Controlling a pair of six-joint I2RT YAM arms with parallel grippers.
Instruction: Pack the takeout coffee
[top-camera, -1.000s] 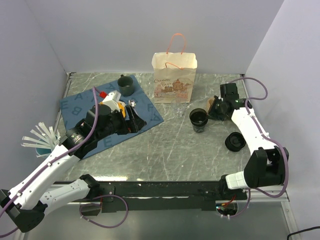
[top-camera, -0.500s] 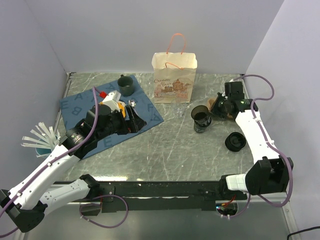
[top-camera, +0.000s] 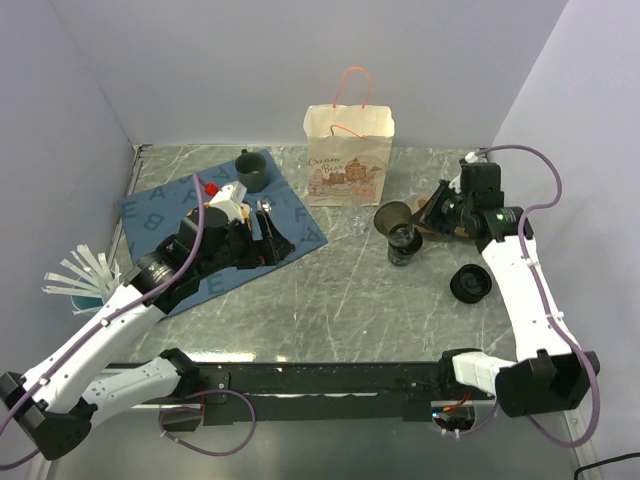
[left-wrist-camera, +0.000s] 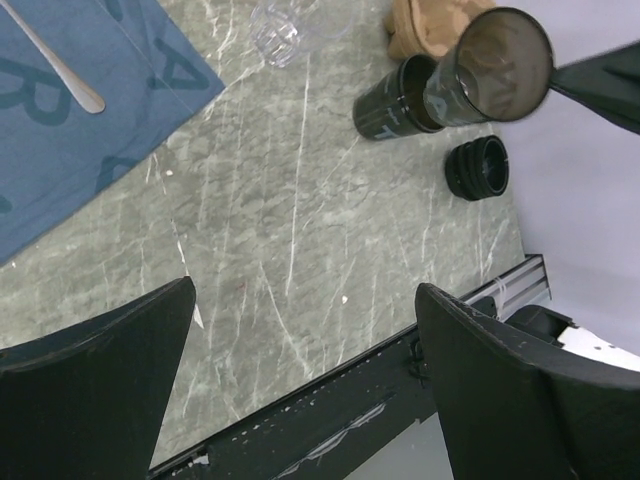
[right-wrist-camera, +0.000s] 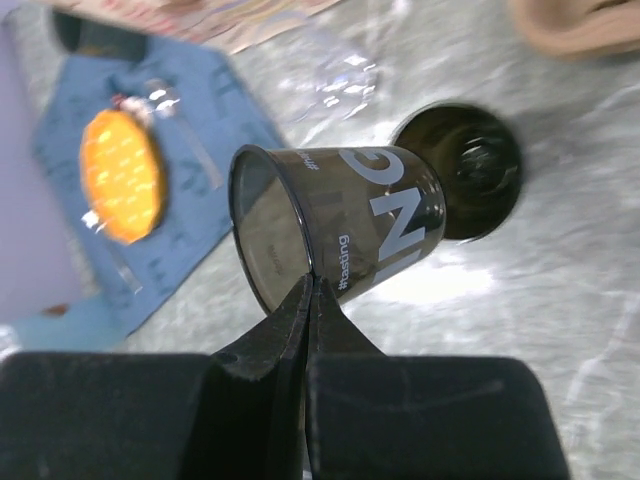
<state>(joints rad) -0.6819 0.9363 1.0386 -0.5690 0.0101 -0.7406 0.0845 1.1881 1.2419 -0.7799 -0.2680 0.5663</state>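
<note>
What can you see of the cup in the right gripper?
A dark, see-through plastic cup, white lettering on its side, empty, no lid. It is lifted and tipped nearly sideways, the right gripper shut on its rim, one finger inside, one outside. Its base hangs at the mouth of a second cup standing upright; whether they touch is unclear.

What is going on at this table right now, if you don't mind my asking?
The right claw is pinching the rim of one dark takeout cup, holding it tilted in the air just over a second cup standing on the table. A black lid lies nearby. The left claw hangs open over the table, holding nothing.
</note>
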